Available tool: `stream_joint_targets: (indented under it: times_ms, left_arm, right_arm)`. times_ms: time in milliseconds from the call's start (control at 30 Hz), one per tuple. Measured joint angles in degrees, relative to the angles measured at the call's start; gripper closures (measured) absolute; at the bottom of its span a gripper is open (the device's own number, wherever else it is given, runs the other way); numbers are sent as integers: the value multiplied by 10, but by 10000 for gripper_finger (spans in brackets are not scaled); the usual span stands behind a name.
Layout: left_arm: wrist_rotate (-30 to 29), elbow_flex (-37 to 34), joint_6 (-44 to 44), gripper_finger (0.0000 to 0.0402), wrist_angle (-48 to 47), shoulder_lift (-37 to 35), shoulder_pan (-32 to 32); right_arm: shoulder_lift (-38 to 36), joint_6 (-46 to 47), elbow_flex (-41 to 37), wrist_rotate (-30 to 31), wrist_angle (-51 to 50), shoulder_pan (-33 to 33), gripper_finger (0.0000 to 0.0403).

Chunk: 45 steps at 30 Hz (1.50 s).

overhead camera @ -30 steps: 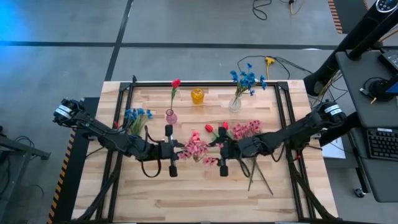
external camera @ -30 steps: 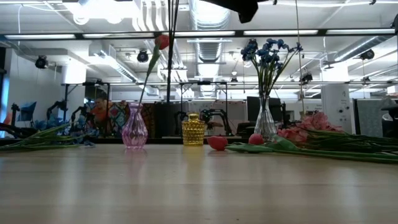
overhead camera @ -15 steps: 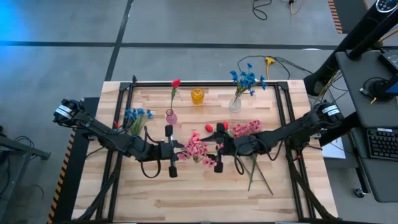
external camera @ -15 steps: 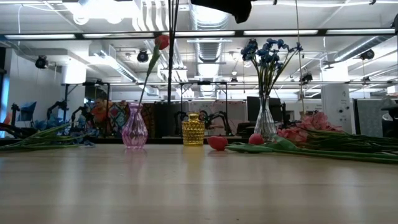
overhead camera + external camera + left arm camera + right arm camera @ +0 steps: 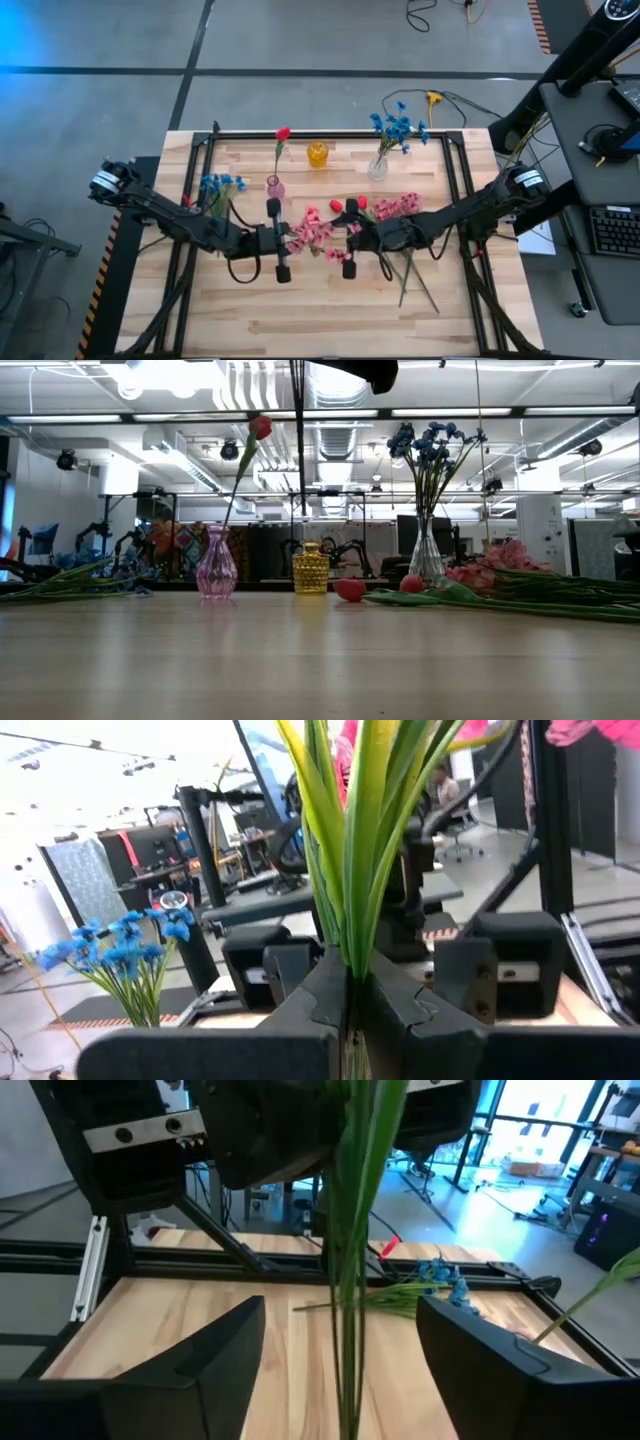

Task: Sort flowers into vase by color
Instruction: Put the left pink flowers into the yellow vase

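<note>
My left gripper (image 5: 288,240) (image 5: 350,990) is shut on a pink clustered flower (image 5: 312,237), raised above the table's middle. Its thin stem (image 5: 297,460) hangs straight down. My right gripper (image 5: 345,240) (image 5: 350,1370) is open and faces the left one. Its fingers stand on either side of the same green stem (image 5: 350,1260), apart from it. A red flower (image 5: 283,133) stands in the pink vase (image 5: 274,186). Blue flowers (image 5: 397,127) stand in the clear vase (image 5: 378,167). The yellow vase (image 5: 317,154) is between them. My left gripper pinches the pink flower's green stem and leaves (image 5: 350,935) between its two shut fingers. It comes level from the table's left, across the stem. The flower stands upright and lifted clear, with pink blooms (image 5: 570,730) above the fingers and the stem hanging below.
Blue flowers (image 5: 220,185) lie near the table's left side. Red buds (image 5: 336,205), pink blooms (image 5: 397,207) and long stems (image 5: 415,275) lie right of the middle. The three vases stand in a row toward the far edge. Bare wood fills the near half.
My right gripper has moved toward the table's left, closing on the left gripper and the stem. My left gripper has carried the pink flower a little toward the right, and the hanging stem has shifted with it.
</note>
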Motion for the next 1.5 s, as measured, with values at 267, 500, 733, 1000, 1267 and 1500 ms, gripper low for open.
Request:
stream_joint_targets:
  times_ms: [267, 500, 733, 1000, 1267, 1500]
  left_arm:
    - [0, 3, 12, 401, 31, 3, 1]
    - [0, 3, 13, 399, 29, 3, 1]
    - [0, 3, 13, 393, 25, 3, 1]
    - [0, 3, 13, 391, 24, 3, 1]
    - [-2, 3, 11, 391, 24, 3, 1]
    - [-5, 3, -16, 344, -32, -9, 0]
  right_arm:
    - [0, -1, 0, 0, -5, -3, 205]
    - [0, -2, 0, 0, -6, -6, 251]
    - [0, -3, 2, 0, -6, -11, 298]
    - [0, -6, 2, 0, -6, -13, 348]
    - [0, -7, 2, 0, -6, -12, 377]
    - [0, -1, 2, 0, -12, -12, 392]
